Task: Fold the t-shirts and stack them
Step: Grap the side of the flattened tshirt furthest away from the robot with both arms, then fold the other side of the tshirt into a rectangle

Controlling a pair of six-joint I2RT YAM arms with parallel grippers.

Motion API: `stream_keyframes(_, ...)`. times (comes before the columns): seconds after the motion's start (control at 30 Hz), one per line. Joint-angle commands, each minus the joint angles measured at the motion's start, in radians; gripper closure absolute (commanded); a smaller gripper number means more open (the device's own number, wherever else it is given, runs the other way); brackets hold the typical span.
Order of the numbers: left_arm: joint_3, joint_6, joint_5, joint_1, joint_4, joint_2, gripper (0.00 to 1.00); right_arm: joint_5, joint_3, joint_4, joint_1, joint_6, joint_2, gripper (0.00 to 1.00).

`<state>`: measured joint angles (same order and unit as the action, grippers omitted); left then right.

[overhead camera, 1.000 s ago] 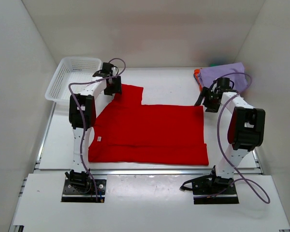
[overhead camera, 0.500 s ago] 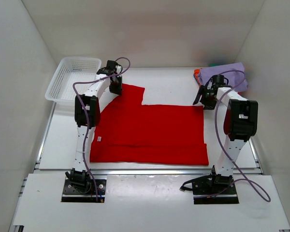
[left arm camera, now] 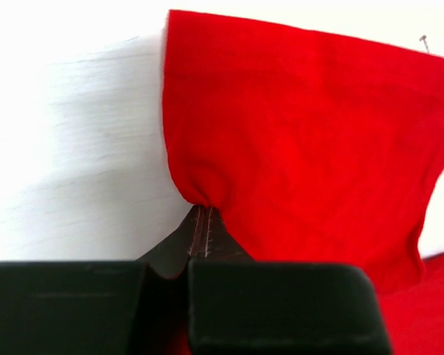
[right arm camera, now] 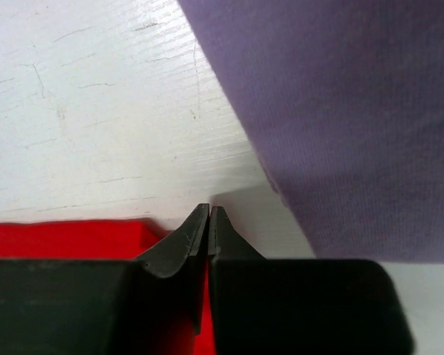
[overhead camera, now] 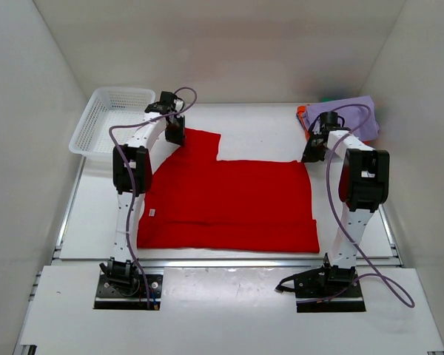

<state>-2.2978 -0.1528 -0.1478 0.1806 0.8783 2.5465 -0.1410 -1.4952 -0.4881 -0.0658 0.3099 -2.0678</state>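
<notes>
The red t-shirt [overhead camera: 229, 196] lies spread flat on the white table, one sleeve [left arm camera: 303, 126] pointing to the far left. My left gripper [overhead camera: 176, 137] is shut on the left edge of that sleeve, and the cloth puckers at the closed tips [left arm camera: 200, 211]. My right gripper [overhead camera: 308, 157] is down at the shirt's far right corner with its jaws together [right arm camera: 209, 211]; a strip of red cloth shows between the fingers. A folded lavender t-shirt [overhead camera: 349, 115] lies at the back right, close beyond the right gripper [right arm camera: 340, 111], with orange [overhead camera: 302, 112] and green [overhead camera: 331, 97] cloth peeking from under it.
A white mesh basket [overhead camera: 107, 118] stands at the back left, just beyond the left arm. White walls close in the table on three sides. A metal rail [overhead camera: 229, 260] runs along the near table edge, just beyond the arm bases.
Both grippers have closed, the left one first and then the right. The right gripper moved down onto the shirt's far right corner, which has drawn in slightly.
</notes>
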Motion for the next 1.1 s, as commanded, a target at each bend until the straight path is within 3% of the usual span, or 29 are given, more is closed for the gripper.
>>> stream_keyframes(0.0,-0.049,0.021,-0.013,-0.016,0.047,-0.069,1.0,0.011,0.009,0.031,-0.003,-0.023,0.081,0.99)
stream_keyframes(0.17,0.135,0.024,-0.052,-0.038,-0.047,-0.258,1.0,-0.022,0.137,0.089,-0.02,-0.035,0.237,1.0)
stream_keyframes(0.57,0.825,0.022,-0.131,-0.015,-0.232,-0.8,1.0,-0.16,0.453,0.097,-0.069,-0.066,0.534,1.0)
stream_keyframes(0.9,1.236,-0.002,-0.064,-0.01,-0.203,-1.216,1.0,-0.181,0.665,0.063,-0.097,-0.097,0.768,1.0)
stream_keyframes(1.07,1.369,-0.013,-0.053,-0.033,-0.177,-1.386,1.0,-0.186,0.724,0.036,-0.117,-0.1,0.851,1.0)
